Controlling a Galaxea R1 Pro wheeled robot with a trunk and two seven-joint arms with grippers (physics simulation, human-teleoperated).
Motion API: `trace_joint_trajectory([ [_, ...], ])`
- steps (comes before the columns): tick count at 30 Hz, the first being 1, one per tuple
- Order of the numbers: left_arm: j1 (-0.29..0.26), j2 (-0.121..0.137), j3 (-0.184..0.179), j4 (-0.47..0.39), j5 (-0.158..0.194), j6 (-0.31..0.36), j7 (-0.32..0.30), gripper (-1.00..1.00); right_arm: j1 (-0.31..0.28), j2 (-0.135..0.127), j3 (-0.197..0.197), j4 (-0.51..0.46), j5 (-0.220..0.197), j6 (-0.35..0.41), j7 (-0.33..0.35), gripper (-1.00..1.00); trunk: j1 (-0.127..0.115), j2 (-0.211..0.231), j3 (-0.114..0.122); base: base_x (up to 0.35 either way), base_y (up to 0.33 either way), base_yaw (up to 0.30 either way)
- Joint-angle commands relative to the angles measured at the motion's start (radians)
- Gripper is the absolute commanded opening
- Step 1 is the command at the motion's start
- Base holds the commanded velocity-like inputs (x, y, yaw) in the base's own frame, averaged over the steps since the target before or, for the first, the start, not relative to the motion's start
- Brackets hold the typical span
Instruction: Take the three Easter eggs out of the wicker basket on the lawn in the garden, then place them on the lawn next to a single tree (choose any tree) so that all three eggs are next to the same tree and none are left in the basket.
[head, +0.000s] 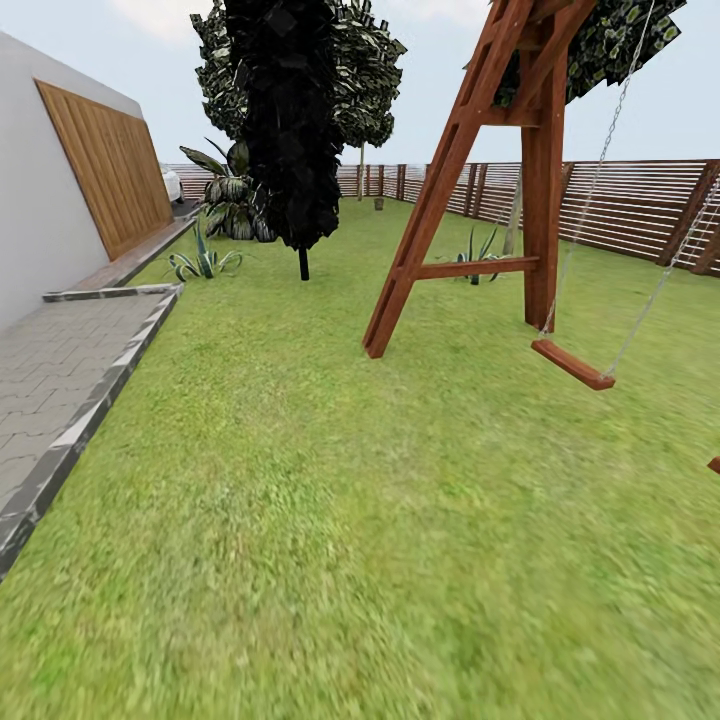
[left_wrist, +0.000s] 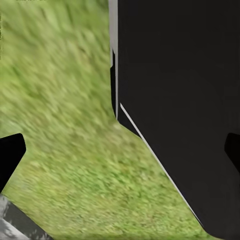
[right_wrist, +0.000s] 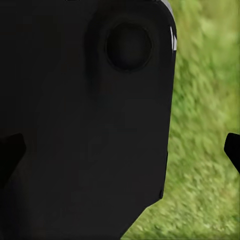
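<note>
The lawn (head: 330, 520) spreads wide and empty-looking in front of the robot, mottled green and a bit blurred close in. To its left runs a grey paved path (head: 50, 380) with a stone kerb (head: 90, 420), and past that a pale wall (head: 30, 180) with a slatted wooden panel (head: 105, 160). Ahead stands a dark, column-shaped tree (head: 290, 120) on a thin stem, with spiky plants (head: 205, 262) near its foot. To the right rises a red-brown swing set (head: 500, 180), its seat (head: 572, 364) hanging on chains just above the grass. A slatted brown fence (head: 620, 205) closes off the far side of the garden.

From the left wrist view, the left gripper (left_wrist: 120, 150) has its two dark fingertips (left_wrist: 11, 155) showing at opposite edges of the picture, set wide apart with nothing between them. Grass lies beneath it, and a big black part of the robot's body (left_wrist: 175, 100) sits close beside it. A strip of grey stone (left_wrist: 15, 222) shows at one corner.

From the right wrist view, the right gripper (right_wrist: 120, 150) is likewise spread, fingertips (right_wrist: 232, 147) far apart and empty. The same sort of black body panel (right_wrist: 85, 115), with a round recess in it, sits right by it, and grass (right_wrist: 205, 150) lies beyond.

As for the eggs and the basket, I cannot tell where they are from here; only the lawn itself lies under both grippers.
</note>
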Motion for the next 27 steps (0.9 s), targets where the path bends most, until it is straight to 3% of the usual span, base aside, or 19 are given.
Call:
trace_joint_trajectory([
  [1,0.0,0.0,0.002,0.0,0.001,0.0,-0.001,1.0,0.0,-0.001,0.0,0.001,0.0,-0.003,0.0,1.0,0.0,0.0,-0.001,0.0,0.0,0.0],
  [20,0.0,-0.014,0.002,-0.002,0.004,0.0,0.0,1.0,-0.001,-0.001,0.0,-0.002,0.0,-0.004,-0.002,1.0,0.0,0.0,-0.001,0.0,0.0,0.002],
  [27,0.0,-0.032,0.002,-0.002,0.006,0.0,0.005,1.0,-0.001,-0.001,0.0,0.0,0.001,-0.003,-0.003,1.0,0.0,0.0,-0.001,0.0,0.0,0.224],
])
